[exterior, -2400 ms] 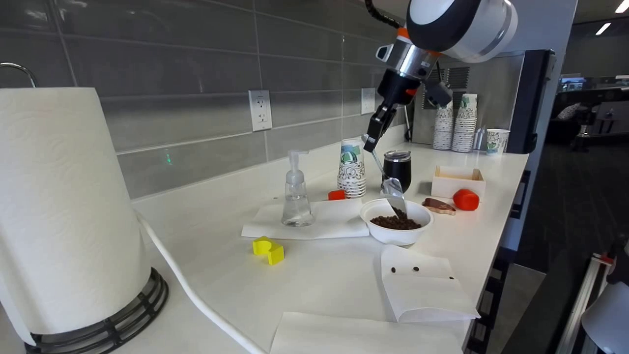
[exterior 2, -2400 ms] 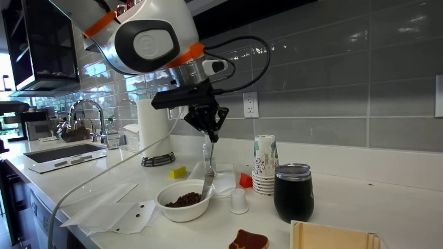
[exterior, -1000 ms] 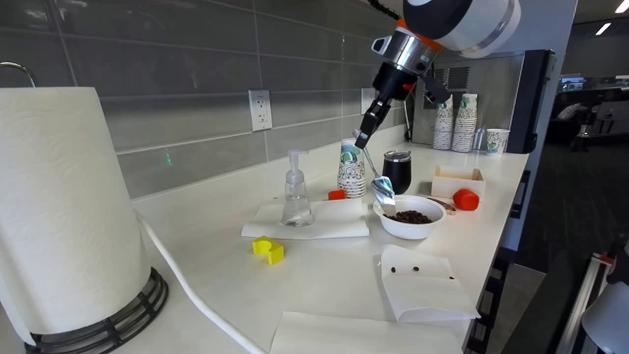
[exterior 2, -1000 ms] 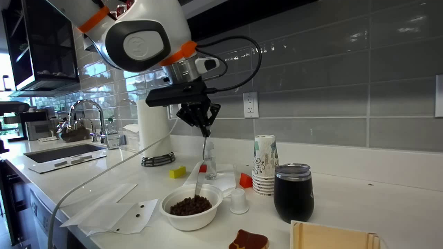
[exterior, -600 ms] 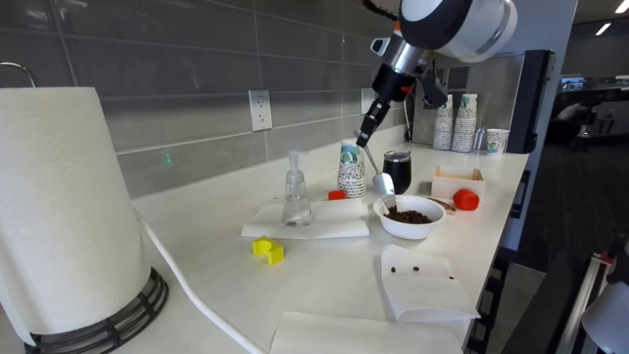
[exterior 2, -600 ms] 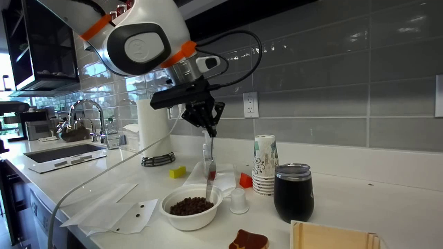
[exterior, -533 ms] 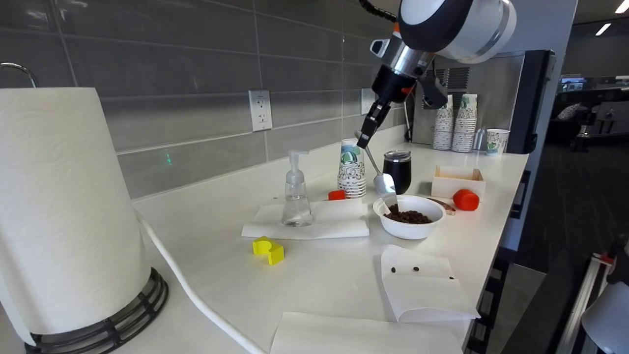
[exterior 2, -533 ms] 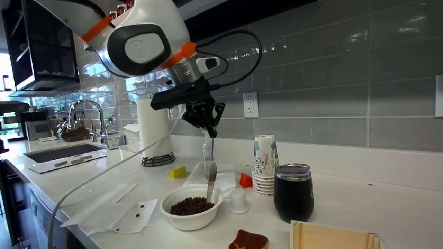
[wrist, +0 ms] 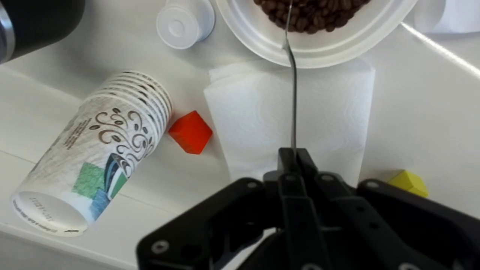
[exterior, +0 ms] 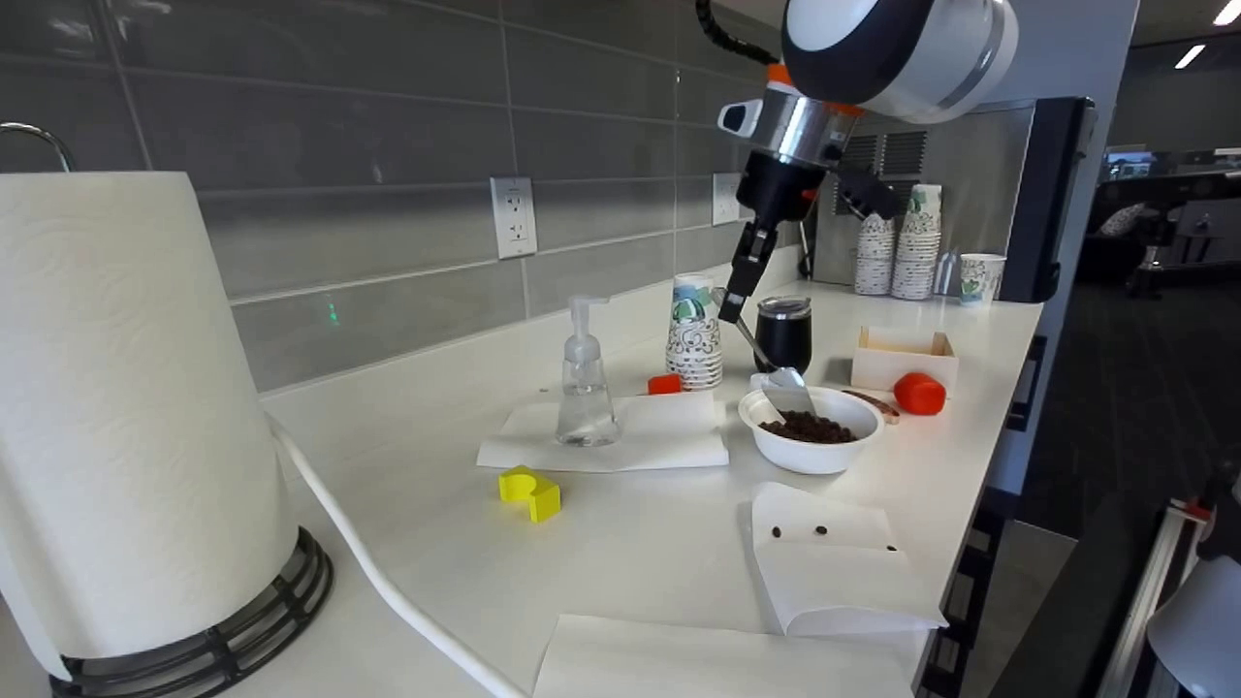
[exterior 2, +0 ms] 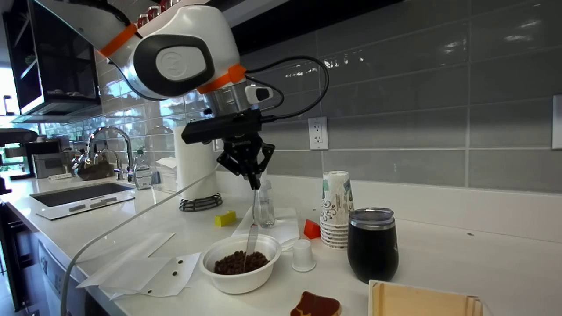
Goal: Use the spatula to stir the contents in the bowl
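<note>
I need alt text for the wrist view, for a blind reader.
A black claw grips a slender spatula reaching into a white bowl of brown beans, cut off by the top edge. On the picture's left are stacked paper cups, a red block and a black cup.

Stretches as a white bench (exterior: pixel 620 562). Carries a white bowl (exterior: pixel 810 460) near a folded paper towel (exterior: pixel 669 441) and a small white cup (exterior 2: pixel 303 256). Bears a creased paper sheet (exterior: pixel 843 582), a yellow block (exterior 2: pixel 225 218), a red block (wrist: pixel 190 132) near an upside-down stack of paper cups (exterior 2: pixel 337 202), a black cup (exterior 2: pixel 372 250) and an open-topped box (exterior: pixel 894 368).
</note>
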Available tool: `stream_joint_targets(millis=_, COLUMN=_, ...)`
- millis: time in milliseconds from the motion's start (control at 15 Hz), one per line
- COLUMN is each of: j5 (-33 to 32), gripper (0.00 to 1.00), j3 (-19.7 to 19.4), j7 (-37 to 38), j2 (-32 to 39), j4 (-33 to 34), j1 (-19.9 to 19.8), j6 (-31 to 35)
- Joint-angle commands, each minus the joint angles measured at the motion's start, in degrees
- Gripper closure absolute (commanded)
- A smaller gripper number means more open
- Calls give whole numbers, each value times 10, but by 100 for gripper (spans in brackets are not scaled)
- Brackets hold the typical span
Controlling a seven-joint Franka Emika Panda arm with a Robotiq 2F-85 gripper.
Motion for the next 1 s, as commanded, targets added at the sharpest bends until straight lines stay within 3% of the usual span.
stream_joint_targets(millis=0, j5=48, gripper=99, j3=-45, j7=-62, j2=-28, j4=-4, j1=37, j6=-64)
stream_joint_targets(millis=200, j5=90, gripper=99, j3=-79, j7=-95, j2=-36, j4=-3, j1=56, j6=-95)
stream_joint_targets(millis=533, j5=137, gripper=99, j3=-97, j7=-102, j2=-47, j4=-3, j1=61, j6=-85)
stream_joint_targets(millis=933, j5=174, gripper=99, j3=-80, j7=-85, j2=-42, j4=-3, j1=52, j6=-39)
